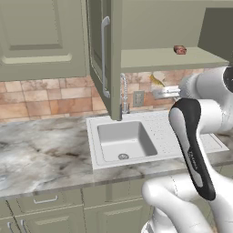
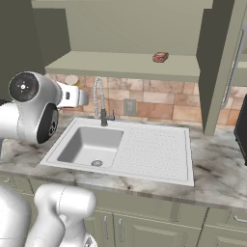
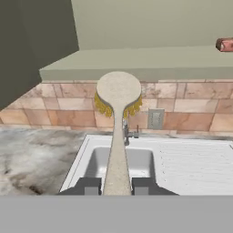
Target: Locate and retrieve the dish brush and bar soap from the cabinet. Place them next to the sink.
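In the hand view the gripper [image 3: 116, 185] is clamped on the pale handle of the dish brush [image 3: 118, 119], one dark fingertip [image 3: 88, 185] on each side of the stick; the handle runs straight away from the jaws to a round pale head fringed with yellow bristles; the brush is carried in the air, out in front of the tiled backsplash [image 3: 54, 105] and above the sink [image 3: 191, 161]. In the left base view the white arm [image 1: 193, 141] rises over the counter edge, and a bit of yellow bristle [image 1: 156, 80] shows just past the hand, below the cabinet shelf. Beneath the brush lies the sink [image 1: 136, 142], a white inset basin with a round drain and a dotted drainboard to its right, set in the marbled countertop [image 1: 41, 154]; at its back rim stands the chrome spring-neck faucet [image 1: 124, 93], with a wall outlet [image 1: 138, 98] just beside it on the tiles. Farther back and higher, the cabinet [image 1: 159, 32] hangs open, its panelled door [image 1: 101, 50] swung out with a long silver bar handle; on the plain inner shelf rests the bar soap [image 1: 180, 50], a small reddish-brown block near the shelf's back edge; the right base view shows the same soap [image 2: 160, 57] lying alone on the shelf, well apart from the brush.
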